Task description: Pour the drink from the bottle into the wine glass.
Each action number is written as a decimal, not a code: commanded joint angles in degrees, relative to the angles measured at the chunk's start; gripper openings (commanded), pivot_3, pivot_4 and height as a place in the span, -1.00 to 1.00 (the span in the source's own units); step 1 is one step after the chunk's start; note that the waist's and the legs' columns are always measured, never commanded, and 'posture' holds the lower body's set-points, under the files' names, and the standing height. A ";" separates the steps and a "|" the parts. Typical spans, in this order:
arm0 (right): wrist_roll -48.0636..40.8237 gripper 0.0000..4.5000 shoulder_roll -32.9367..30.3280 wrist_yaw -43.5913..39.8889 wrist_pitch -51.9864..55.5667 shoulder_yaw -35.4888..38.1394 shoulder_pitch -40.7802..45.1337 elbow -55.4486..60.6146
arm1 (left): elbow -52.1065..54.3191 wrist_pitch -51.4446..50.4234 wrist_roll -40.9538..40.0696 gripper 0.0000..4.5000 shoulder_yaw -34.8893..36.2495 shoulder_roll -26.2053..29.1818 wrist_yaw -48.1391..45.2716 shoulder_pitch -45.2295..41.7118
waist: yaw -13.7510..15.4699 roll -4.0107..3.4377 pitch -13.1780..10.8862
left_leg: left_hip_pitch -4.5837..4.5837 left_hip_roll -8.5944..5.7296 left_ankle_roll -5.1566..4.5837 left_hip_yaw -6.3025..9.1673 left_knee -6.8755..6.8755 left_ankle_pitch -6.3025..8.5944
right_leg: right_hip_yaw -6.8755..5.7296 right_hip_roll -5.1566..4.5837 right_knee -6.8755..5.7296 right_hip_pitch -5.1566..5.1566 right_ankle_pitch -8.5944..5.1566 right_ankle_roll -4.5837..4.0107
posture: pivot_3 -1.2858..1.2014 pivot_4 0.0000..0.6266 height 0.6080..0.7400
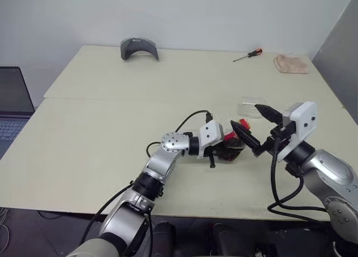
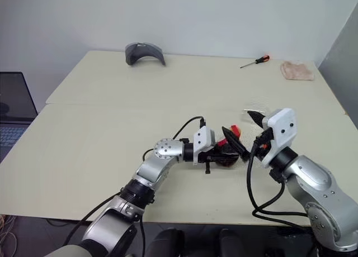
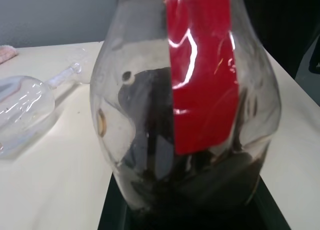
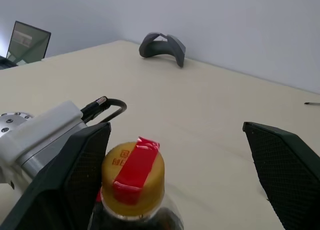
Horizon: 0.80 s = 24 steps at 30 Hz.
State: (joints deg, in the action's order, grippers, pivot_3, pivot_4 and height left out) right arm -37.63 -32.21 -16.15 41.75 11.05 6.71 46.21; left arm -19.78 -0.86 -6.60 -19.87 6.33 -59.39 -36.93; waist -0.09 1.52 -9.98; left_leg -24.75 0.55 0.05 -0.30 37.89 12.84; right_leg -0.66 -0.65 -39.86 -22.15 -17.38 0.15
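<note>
Glossy clear plastic bottle (image 3: 185, 115), matt table (image 1: 100, 128), textured black fingers (image 4: 282, 165).

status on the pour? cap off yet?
Done: the left gripper is shut on the bottle, with the drink low inside. In hand: the right gripper is open, fingers either side of the yellow-red cap, which is on the bottle. Left: uncap and pour. The wine glass lies on its side on the table, holding no drink, so it likely needs righting first.

No readable text

Small dark marks are showing on the bottle's round yellow cap (image 4: 132, 179) beside its red strip, too blurred to read.
</note>
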 commanded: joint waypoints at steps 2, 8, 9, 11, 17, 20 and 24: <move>-1.48 1.00 -2.48 -1.70 -0.70 8.22 -4.22 0.80 | 2.05 1.47 -1.15 -0.65 0.92 -0.40 -0.26 -1.36 | 0.00 0.00 0.00 | 0.00 0.00 0.00 0.00 0.00 0.00 | 0.00 0.01 0.00 0.00 0.00 0.00 | 0.03 -0.52 1.00; -15.13 1.00 -6.71 -5.88 2.98 15.12 -8.35 3.34 | 1.87 1.62 -1.19 -0.65 1.01 -0.20 -0.50 -1.34 | -0.04 0.00 0.00 | 0.01 -0.01 0.00 -0.02 0.00 0.00 | 0.01 0.01 0.00 0.02 0.00 0.00 | 0.03 -0.52 1.00; -16.82 1.00 -7.49 -6.05 3.56 14.87 -8.34 4.03 | 1.86 1.62 -1.16 -0.65 1.02 -0.22 -0.55 -1.35 | -0.08 0.00 0.00 | 0.02 0.00 0.00 -0.03 0.00 0.00 | 0.03 0.01 0.00 0.02 0.00 0.00 | 0.03 -0.52 1.00; -19.74 1.00 -9.08 -6.29 4.58 12.61 -7.84 5.77 | 1.83 1.63 -1.08 -0.65 1.01 -0.35 -0.59 -1.42 | -0.09 0.00 0.00 | 0.04 0.04 -0.01 0.00 -0.01 0.01 | 0.02 0.07 -0.01 0.02 0.00 0.00 | 0.03 -0.52 1.00; -11.71 1.00 -7.06 0.91 2.97 1.30 1.57 3.14 | 1.97 1.58 -1.04 -0.65 0.97 -0.32 -0.83 -1.40 | -0.18 0.02 -0.01 | 0.04 0.08 -0.01 0.02 -0.02 0.00 | 0.03 0.19 0.00 0.02 -0.09 0.15 | 0.03 -0.52 1.00; -6.72 1.00 -5.83 2.20 1.50 -1.43 4.16 0.37 | 2.06 1.52 -0.99 -0.65 0.94 -0.32 -0.89 -1.37 | -0.05 0.01 0.00 | 0.04 0.07 0.00 0.02 -0.01 0.00 | 0.02 0.20 0.00 0.01 -0.10 0.17 | 0.03 -0.52 1.00; -3.45 1.00 -5.49 1.28 -0.27 -0.72 3.22 -1.54 | 2.37 1.33 -0.91 -0.65 0.88 -0.29 -0.90 -1.20 | 0.24 0.01 0.00 | -0.03 0.04 0.00 0.01 -0.01 0.00 | 0.01 0.18 0.10 0.01 -0.01 0.01 | 0.03 -0.52 1.00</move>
State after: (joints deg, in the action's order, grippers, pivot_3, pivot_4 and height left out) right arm -42.37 -37.73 -14.67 43.53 8.89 10.05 44.13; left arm -20.13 -0.63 -6.64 -19.33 6.64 -60.27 -36.95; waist 0.15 1.53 -9.99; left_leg -24.78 0.57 0.05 -0.30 37.89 12.85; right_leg -0.64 -0.50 -39.76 -22.14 -17.39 0.16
